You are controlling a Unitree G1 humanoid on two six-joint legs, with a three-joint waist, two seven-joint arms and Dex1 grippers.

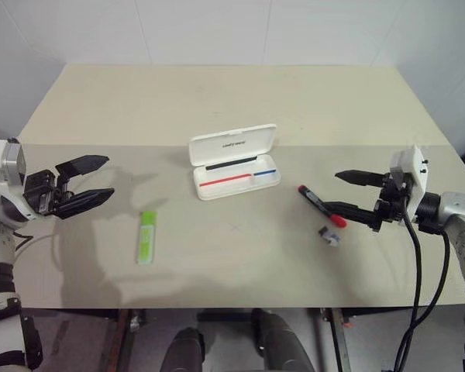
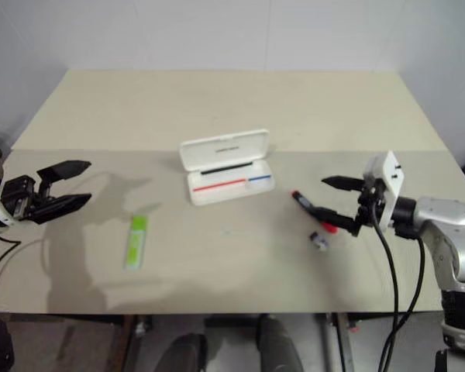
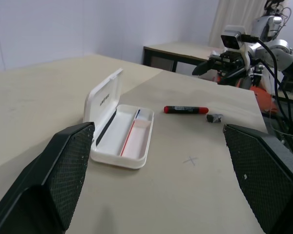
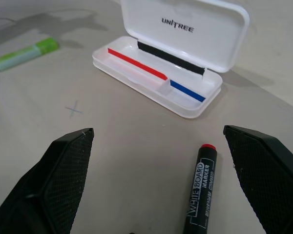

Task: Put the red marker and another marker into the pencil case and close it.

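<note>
Fingers of the right gripper (image 1: 347, 192), black w/ a knurled inner face, stand spread wide and empty, hovering just above the slim black-barrelled whiteboard marker with red cap and red end (image 1: 320, 205). In the right wrist view that marker (image 4: 200, 190) lies on the table between the two fingertips, long axis running roughly along the gripper's reach, one red end toward the case. Right arm is clearly the nearer one; a closing move would prob. need the wrist turned so the pads meet the round, smooth barrel across its width, else it could roll. A tiny grey piece (image 1: 328, 235) sits just beside the marker, apart from it. Left gripper (image 1: 84, 184) is likewise wide open, holding nothing, near the flat lime-green plastic highlighter with paler translucent cap (image 1: 146, 237), which lies lengthwise toward and away from the robot, nearer the table's front edge than the fingers. Between both arms, at centre, the white hard-plastic rectangular pencil case with rounded corners (image 1: 235, 172) rests w/ hinged lid up, red and blue stripes showing inside, nothing in its tray. All rests on a matte beige tabletop (image 1: 217, 101).
</note>
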